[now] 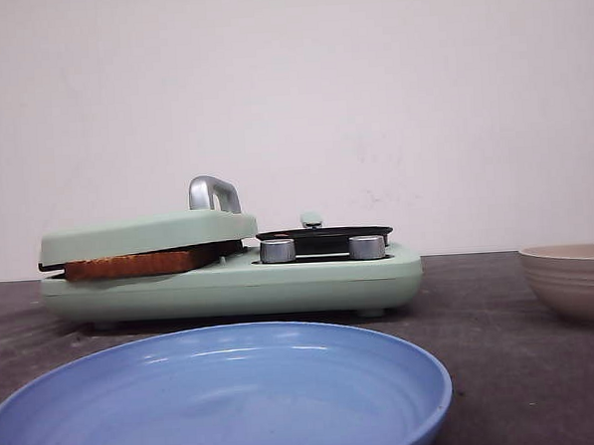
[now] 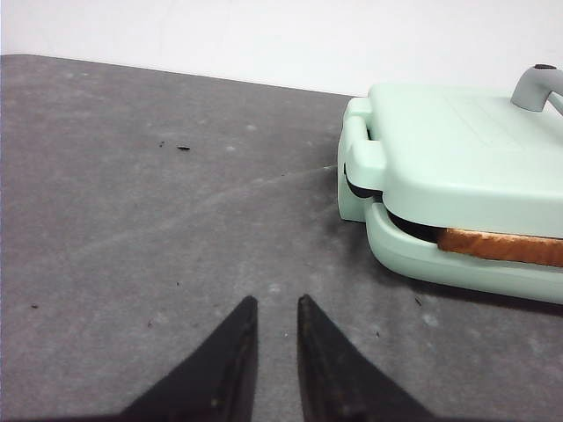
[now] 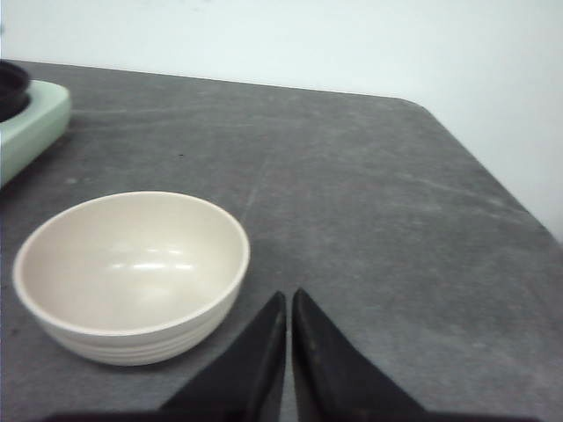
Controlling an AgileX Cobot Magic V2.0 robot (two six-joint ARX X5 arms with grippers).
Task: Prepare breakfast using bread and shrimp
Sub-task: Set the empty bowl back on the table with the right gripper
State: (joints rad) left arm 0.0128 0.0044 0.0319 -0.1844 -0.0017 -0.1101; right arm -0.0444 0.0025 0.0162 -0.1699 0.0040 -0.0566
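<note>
The bread [image 1: 130, 263] lies inside the mint-green sandwich maker [image 1: 230, 284], its orange-brown crust showing under the lowered lid [image 1: 148, 233]. The left wrist view shows the same crust edge [image 2: 501, 246] in the gap below the lid [image 2: 457, 149]. My left gripper [image 2: 277, 301] hovers over bare table to the left of the maker, its fingers a little apart and holding nothing. My right gripper [image 3: 288, 294] is shut and empty beside a cream bowl [image 3: 132, 272]. No shrimp is in view. Neither gripper shows in the front view.
A blue plate [image 1: 216, 396] sits empty at the table's front. The cream bowl [image 1: 574, 283], also empty, stands at the right. A small black pan [image 1: 323, 234] rests on the maker's right half behind two silver knobs [image 1: 277, 250]. The table edge [image 3: 493, 167] runs near the right gripper.
</note>
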